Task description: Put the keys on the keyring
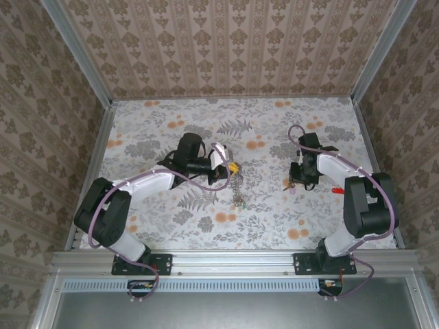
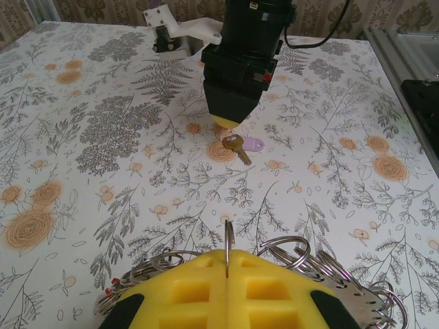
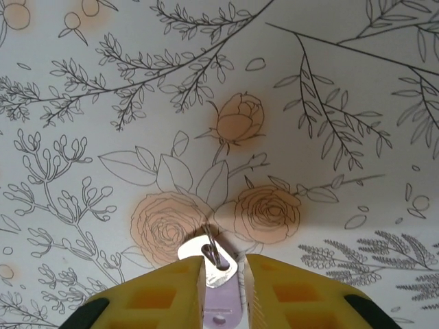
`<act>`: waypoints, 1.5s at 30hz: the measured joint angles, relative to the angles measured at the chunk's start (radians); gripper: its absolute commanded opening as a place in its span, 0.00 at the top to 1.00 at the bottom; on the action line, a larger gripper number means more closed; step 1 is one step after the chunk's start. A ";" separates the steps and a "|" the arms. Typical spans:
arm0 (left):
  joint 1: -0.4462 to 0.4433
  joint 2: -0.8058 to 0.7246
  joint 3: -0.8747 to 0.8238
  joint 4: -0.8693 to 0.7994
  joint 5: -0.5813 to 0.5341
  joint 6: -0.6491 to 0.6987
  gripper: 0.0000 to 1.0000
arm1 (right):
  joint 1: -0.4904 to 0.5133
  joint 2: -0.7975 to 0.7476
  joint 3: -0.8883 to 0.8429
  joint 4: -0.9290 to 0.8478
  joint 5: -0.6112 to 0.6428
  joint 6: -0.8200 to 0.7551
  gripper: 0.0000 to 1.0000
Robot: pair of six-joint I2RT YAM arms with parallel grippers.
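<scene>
Over the flowered bench (image 1: 171, 116) the left end effector (image 2: 226, 259) clamped the keyring (image 2: 228, 233) while the right end effector (image 3: 225, 266) stood narrow around a purple-headed key (image 3: 221, 277), grip uncertain, next needing a lift ringward.

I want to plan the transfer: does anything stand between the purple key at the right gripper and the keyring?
Nothing visible does. The purple key lies between the right gripper's fingers, and the keyring stands clamped in the left gripper. Between them the left wrist view shows bare patterned table.
</scene>
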 measured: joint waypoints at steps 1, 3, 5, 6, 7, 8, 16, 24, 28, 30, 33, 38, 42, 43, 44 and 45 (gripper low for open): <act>0.000 0.000 0.000 0.000 0.000 0.000 1.00 | 0.000 0.007 0.002 0.001 0.000 0.000 0.77; 0.000 0.000 0.000 0.000 0.000 0.000 1.00 | 0.000 0.016 0.002 0.000 0.000 -0.001 0.77; 0.000 0.000 0.000 0.000 0.000 -0.003 1.00 | 0.000 0.028 0.004 0.000 -0.001 -0.002 0.77; 0.000 0.000 0.000 0.000 0.000 -0.003 1.00 | 0.000 0.035 0.007 0.000 -0.001 -0.002 0.77; 0.000 0.000 0.000 0.000 0.000 -0.003 1.00 | 0.000 0.043 0.010 0.000 -0.001 -0.002 0.78; 0.000 0.000 0.000 0.000 0.000 -0.003 1.00 | 0.000 0.049 0.013 0.000 -0.001 -0.002 0.81; 0.000 0.000 0.000 0.000 0.000 -0.003 1.00 | 0.000 0.053 0.014 0.005 -0.020 -0.006 0.86; 0.000 0.000 0.000 0.000 0.000 -0.003 1.00 | 0.000 0.053 0.018 0.008 -0.046 -0.021 0.85; 0.000 0.000 0.000 0.000 0.000 -0.003 1.00 | 0.000 0.056 0.020 0.008 -0.047 -0.024 0.85; 0.000 0.000 0.000 0.000 0.000 -0.003 1.00 | 0.000 0.056 0.020 0.007 -0.047 -0.025 0.85; 0.000 0.000 0.000 0.000 0.000 -0.003 1.00 | 0.000 0.057 0.020 0.007 -0.047 -0.025 0.84; 0.000 0.000 0.000 0.000 0.000 -0.003 1.00 | 0.000 0.065 0.020 0.007 -0.047 -0.025 0.85; 0.000 0.000 0.000 0.000 0.000 -0.003 1.00 | 0.000 0.072 0.020 0.007 -0.046 -0.028 0.88; 0.000 0.000 0.000 0.000 0.000 -0.003 1.00 | 0.000 0.072 0.020 0.007 -0.046 -0.029 0.90; 0.000 0.000 0.000 0.000 0.000 -0.003 1.00 | 0.000 0.072 0.020 0.007 -0.046 -0.031 0.90; 0.000 0.000 0.000 0.000 0.000 -0.003 1.00 | 0.000 0.072 0.020 0.008 -0.046 -0.032 0.88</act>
